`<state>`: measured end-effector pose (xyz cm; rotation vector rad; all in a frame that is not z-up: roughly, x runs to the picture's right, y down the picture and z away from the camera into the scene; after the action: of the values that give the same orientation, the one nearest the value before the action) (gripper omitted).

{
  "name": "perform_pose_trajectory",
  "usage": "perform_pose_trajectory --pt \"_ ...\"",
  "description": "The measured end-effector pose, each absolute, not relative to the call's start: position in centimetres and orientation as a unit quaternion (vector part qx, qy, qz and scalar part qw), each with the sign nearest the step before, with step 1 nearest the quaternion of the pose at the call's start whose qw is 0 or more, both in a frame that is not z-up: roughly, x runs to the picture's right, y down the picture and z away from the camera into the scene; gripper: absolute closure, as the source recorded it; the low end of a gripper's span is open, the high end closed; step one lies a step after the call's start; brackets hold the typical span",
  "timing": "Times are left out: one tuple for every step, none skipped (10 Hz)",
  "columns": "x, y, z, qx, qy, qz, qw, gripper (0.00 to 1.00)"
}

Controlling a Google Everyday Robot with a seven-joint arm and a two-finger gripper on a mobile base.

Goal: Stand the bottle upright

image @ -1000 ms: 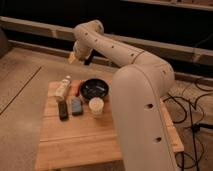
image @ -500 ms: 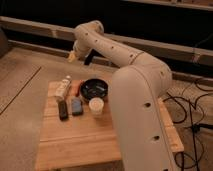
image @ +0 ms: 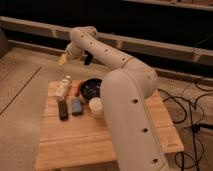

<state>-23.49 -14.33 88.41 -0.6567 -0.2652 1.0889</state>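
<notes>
Above and to the left of the bowl (image: 91,88), the gripper (image: 67,57) hangs in the air beyond the table's (image: 75,145) far edge, touching nothing. Whether it is wide or narrow cannot be told.

The bottle (image: 63,87) lies on its side just left of the bowl, near the table's far left corner. Its cap end points away from the camera. A bar (image: 63,109) lies in front and to the left of the bowl. A cup (image: 95,106) stands directly in front of the bowl.

Handling, as judged: the bottle is small plastic, probably light, fairly stiff and smooth. It may roll or slip under a loose grip. Take hold across the body near the middle, clear of the cap, then pivot it onto its base.

The arm reaches from the foreground over the bowl, bends at a high elbow and turns downward toward the bottle.
</notes>
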Motion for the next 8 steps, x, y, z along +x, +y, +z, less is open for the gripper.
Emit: perform_pose_trajectory --pt "-23.6 -14.0 89.5 -0.310 -0.111 0.503 0.799 0.35" --pt "-23.2 -14.0 90.6 -0.309 -0.099 0.505 0.800 0.35" --pt "-22.6 -14.4 91.9 -0.305 -0.087 0.513 0.798 0.35" --pt "-22.1 -14.7 92.8 -0.303 -0.077 0.521 0.794 0.35" --pt "-21.9 -14.7 93.6 -0.304 -0.070 0.528 0.790 0.35" --pt "-22.3 -14.5 94.6 -0.312 -0.068 0.538 0.780 0.35" --pt "-22.5 -14.1 95.1 -0.321 -0.069 0.548 0.770 0.35" --pt "-22.8 -13.5 95.7 -0.332 -0.070 0.553 0.761 0.35"
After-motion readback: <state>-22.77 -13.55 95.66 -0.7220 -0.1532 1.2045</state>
